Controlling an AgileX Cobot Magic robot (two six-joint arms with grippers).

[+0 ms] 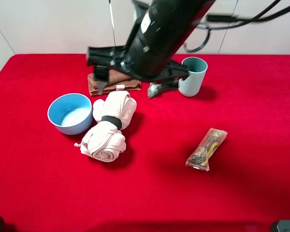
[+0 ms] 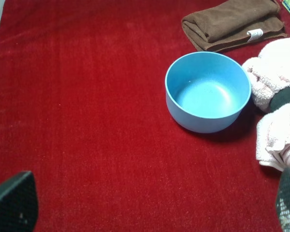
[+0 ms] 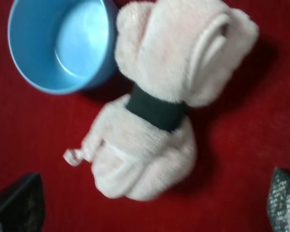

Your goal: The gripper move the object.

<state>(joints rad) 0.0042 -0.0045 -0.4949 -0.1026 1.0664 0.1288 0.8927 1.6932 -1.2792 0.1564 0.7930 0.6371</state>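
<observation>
- One pink towel roll (image 1: 108, 128) sits mid-table, touching your one blue bowl (image 1: 70, 113) at its 9 o'clock.
- One brown towel (image 1: 111, 82) lies at 12, part-hidden behind your arm.
- One cup (image 1: 193, 77) and one packet (image 1: 207, 149).
- Right gripper (image 1: 127, 89) is spread wide above the roll. Left gripper (image 2: 150, 212) is spread too.

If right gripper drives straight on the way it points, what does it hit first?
Likely the rolled pink towel, near its black band: it lies centred ahead of the open right gripper in the wrist view. Height above it is unclear.
</observation>
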